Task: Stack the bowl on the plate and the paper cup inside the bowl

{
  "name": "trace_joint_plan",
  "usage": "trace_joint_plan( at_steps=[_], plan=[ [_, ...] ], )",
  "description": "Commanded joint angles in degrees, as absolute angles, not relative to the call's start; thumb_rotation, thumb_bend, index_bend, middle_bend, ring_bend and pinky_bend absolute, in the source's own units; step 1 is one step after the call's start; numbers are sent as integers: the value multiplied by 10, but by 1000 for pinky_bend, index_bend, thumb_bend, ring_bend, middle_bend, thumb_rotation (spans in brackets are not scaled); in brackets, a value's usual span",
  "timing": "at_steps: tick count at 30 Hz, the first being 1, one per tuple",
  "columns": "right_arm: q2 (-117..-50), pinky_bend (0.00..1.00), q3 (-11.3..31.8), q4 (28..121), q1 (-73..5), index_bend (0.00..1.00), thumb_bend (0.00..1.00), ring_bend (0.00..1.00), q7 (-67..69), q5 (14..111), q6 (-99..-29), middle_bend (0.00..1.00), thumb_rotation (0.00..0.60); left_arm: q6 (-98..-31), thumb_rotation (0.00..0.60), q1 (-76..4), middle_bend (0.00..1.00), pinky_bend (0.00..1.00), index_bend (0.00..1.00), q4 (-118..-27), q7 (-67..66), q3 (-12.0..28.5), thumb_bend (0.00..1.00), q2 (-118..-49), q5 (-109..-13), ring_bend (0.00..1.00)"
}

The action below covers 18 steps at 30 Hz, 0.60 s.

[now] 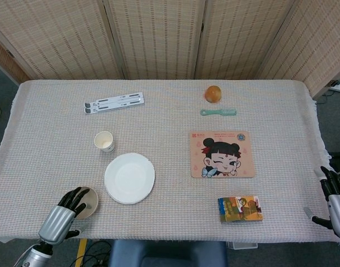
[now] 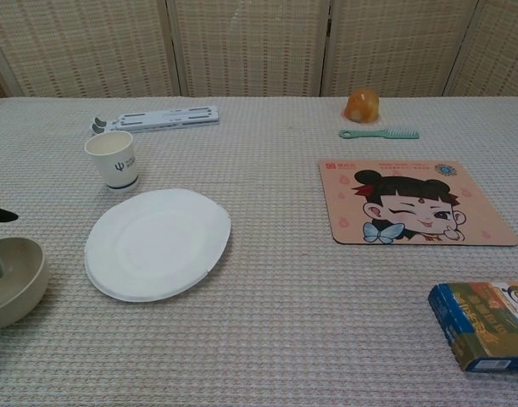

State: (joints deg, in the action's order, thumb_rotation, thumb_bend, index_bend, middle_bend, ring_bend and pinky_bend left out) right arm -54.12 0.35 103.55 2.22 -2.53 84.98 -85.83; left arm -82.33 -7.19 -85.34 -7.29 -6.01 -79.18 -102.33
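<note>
Beige bowl (image 1: 87,201) lower left, left hand (image 1: 63,216) over it, fingers spread, no grip seen; plate (image 1: 129,178) beside, cup (image 1: 104,141) above; right hand (image 1: 335,200) lower right, fingers apart, empty

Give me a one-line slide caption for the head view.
Left hand reaches over the bowl beside the plate; paper cup waits behind.

A rough, waffle-woven cloth (image 1: 170,111) covers the whole tabletop, pale and matt. My left hand (image 1: 63,216) has a smooth silver metal-looking back and matt black fingers (image 1: 78,196). Under them, the bowl (image 2: 13,284) looks matt beige, smooth inside. The plate (image 2: 157,243) is plain white, matt like paper. The paper cup (image 2: 114,159) is white with dark print. Near the front right corner, a glossy printed box (image 2: 486,326) catches light.
</note>
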Motion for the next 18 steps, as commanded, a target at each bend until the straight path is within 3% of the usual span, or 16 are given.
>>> trace_joint_plan(
  at_steps=[1, 18],
  plan=[
    [-541, 0, 3, 1036, 22, 0, 221, 0, -25, 850, -858, 0, 600, -819, 600, -75, 116, 161, 401, -847, -67, -60, 241, -797, -1021, 0],
    [-542, 0, 2, 1039, 22, 0, 221, 0, -34, 849, -856, 0, 600, -819, 600, -86, 117, 160, 461, -779, -7, -59, 255, -818, -1001, 0]
  ],
)
